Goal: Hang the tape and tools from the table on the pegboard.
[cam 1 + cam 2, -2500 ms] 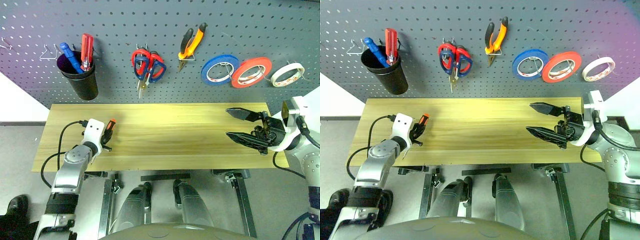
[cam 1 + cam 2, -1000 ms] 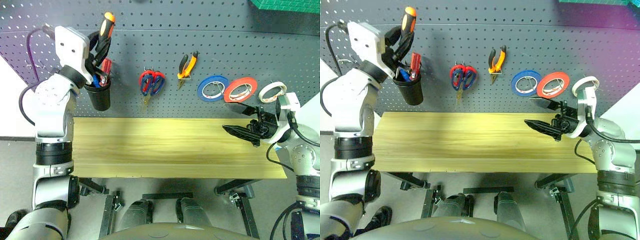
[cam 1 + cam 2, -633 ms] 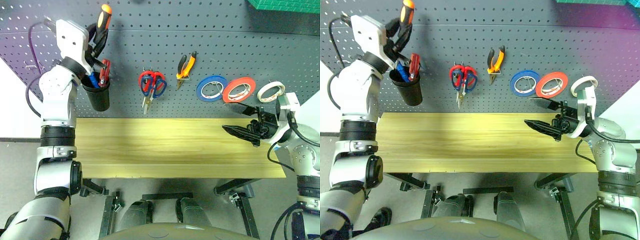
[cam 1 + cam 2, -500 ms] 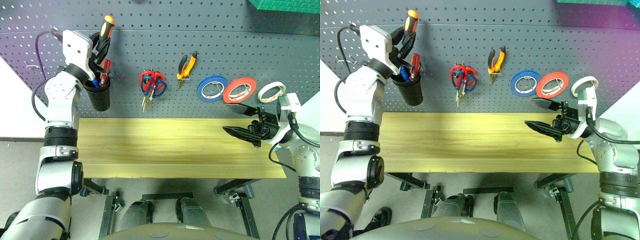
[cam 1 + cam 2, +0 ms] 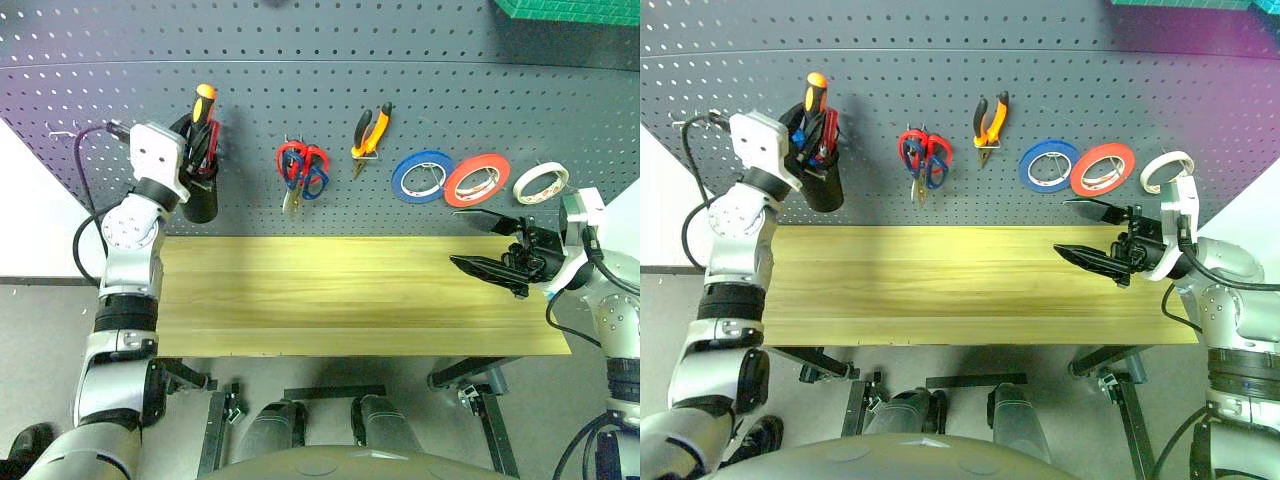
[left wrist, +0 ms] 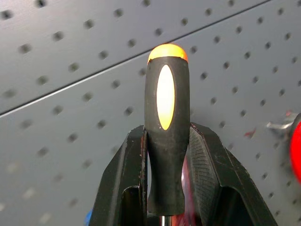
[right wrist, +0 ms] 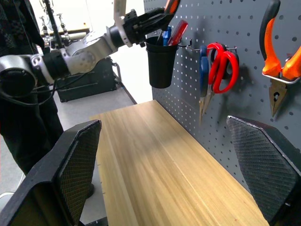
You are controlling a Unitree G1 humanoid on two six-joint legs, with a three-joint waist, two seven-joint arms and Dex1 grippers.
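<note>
My left gripper (image 6: 165,188) is clamped on the screwdriver (image 5: 203,112), handle up, shaft going down into the black cup (image 5: 200,196) hanging on the pegboard (image 5: 420,90). The tip is hidden behind the rim, so I can't tell if it has bottomed out; probably not seated yet.

My right gripper (image 5: 492,246) is empty, jaws wide apart, parked over the right end of the table (image 5: 340,295).

Status: nearly done. On the board I see the pliers (image 5: 369,136), the cream tape (image 5: 540,183) next to the orange-red roll (image 5: 477,179) and the blue roll (image 5: 421,175), and a pair of scissors (image 5: 303,172) with red handles. I can make out dark blue-handled scissors too at that hook. No tools lie on the tabletop.

Left to do: release the screwdriver into the cup and pull the left arm clear.
</note>
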